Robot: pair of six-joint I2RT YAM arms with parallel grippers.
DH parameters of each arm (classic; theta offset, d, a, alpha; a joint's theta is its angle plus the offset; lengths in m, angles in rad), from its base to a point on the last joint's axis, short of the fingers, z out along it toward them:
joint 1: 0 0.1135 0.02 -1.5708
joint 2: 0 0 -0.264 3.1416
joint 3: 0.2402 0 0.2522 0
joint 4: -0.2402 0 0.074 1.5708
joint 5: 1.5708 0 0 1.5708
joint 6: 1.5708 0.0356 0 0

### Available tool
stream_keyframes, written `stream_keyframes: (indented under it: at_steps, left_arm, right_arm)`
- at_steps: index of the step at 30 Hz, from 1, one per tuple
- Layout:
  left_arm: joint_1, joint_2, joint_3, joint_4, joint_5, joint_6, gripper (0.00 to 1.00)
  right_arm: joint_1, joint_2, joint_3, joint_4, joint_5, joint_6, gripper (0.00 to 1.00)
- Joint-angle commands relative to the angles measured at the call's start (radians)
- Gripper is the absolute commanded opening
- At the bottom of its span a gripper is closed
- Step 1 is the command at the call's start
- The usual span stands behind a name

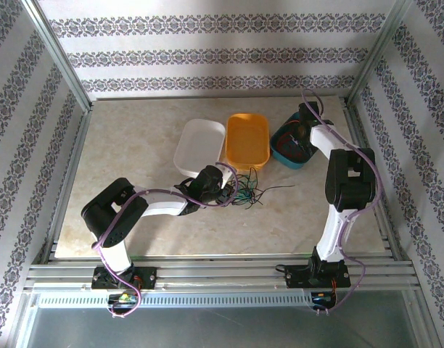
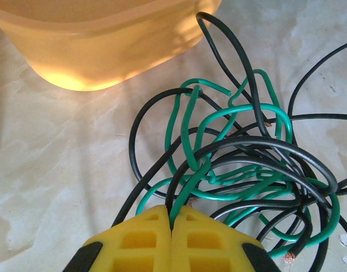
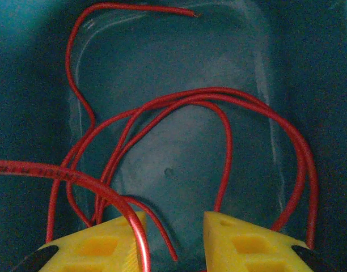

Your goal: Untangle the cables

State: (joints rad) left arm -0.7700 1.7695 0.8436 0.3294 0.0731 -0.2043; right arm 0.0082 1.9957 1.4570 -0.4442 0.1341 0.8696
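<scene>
You've got smooth, shiny plastic insulation on the green wires [image 2: 258, 107] and black wires [image 2: 264, 140], with bare coppery metal at one cut end [image 2: 288, 256]. The red wires [image 3: 227, 141] look just as glossy. The orange tray [image 2: 105, 51] is translucent plastic, and the teal tray [image 3: 43, 68] is slick and slightly reflective. Your left gripper [image 2: 172, 218] looks like matt yellow plastic. The tabletop [image 2: 60, 170] has a marbled, low-sheen stone look.
</scene>
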Motion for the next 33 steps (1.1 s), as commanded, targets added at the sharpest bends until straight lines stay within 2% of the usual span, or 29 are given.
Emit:
stream_keyframes:
  at_steps: [1, 14, 19, 26, 33]
  left_arm:
    - [0.011, -0.009, 0.015, -0.046, -0.02, -0.013, 0.0]
    - [0.011, 0.008, 0.036, -0.067, -0.013, -0.004, 0.0]
    - [0.011, 0.011, 0.037, -0.069, -0.013, 0.0, 0.0]
    - [0.011, 0.028, 0.057, -0.076, -0.001, 0.002, 0.0]
    - [0.01, 0.018, 0.044, -0.058, -0.001, -0.003, 0.0]
  right_arm:
    - [-0.008, 0.038, 0.041, -0.038, 0.034, 0.031, 0.32]
    - [-0.01, 0.134, 0.117, -0.102, 0.068, 0.053, 0.34]
    - [-0.008, 0.129, 0.145, -0.102, 0.038, 0.024, 0.43]
    - [-0.007, 0.043, 0.094, -0.049, 0.019, 0.005, 0.55]
    - [-0.006, -0.035, 0.04, 0.0, -0.018, -0.028, 0.6]
